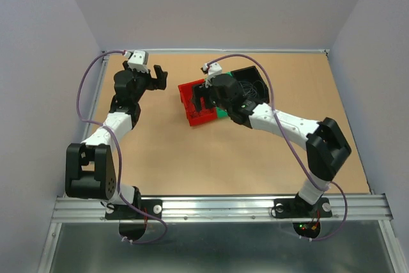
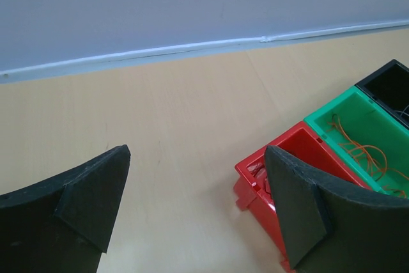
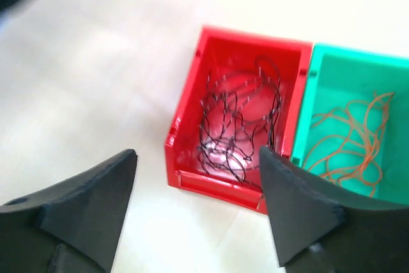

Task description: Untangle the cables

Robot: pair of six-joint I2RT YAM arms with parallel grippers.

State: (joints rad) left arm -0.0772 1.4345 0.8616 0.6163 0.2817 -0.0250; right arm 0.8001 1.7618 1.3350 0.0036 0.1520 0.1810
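Note:
Dark hair-thin curly cables [image 3: 239, 126] lie bunched in a red bin [image 3: 185, 126]. Orange-red cables [image 3: 348, 139] lie in the green bin [image 3: 319, 81] beside it. My right gripper [image 3: 197, 153] is open and empty, hovering above the red bin's near wall; in the top view it [image 1: 201, 97] is over the red bin [image 1: 190, 114]. My left gripper [image 2: 197, 151] is open and empty over bare table, left of the red bin [image 2: 255, 180]. The left wrist view also shows the orange cables [image 2: 364, 151] in the green bin [image 2: 332, 110]. In the top view the left gripper [image 1: 158, 78] is apart from the bins.
A black bin [image 1: 252, 81] stands right of the green bin [image 1: 222, 112], partly under the right arm; it also shows in the left wrist view [image 2: 386, 84]. The back wall is close behind the left gripper. The wooden tabletop [image 1: 211, 158] extends toward the arm bases.

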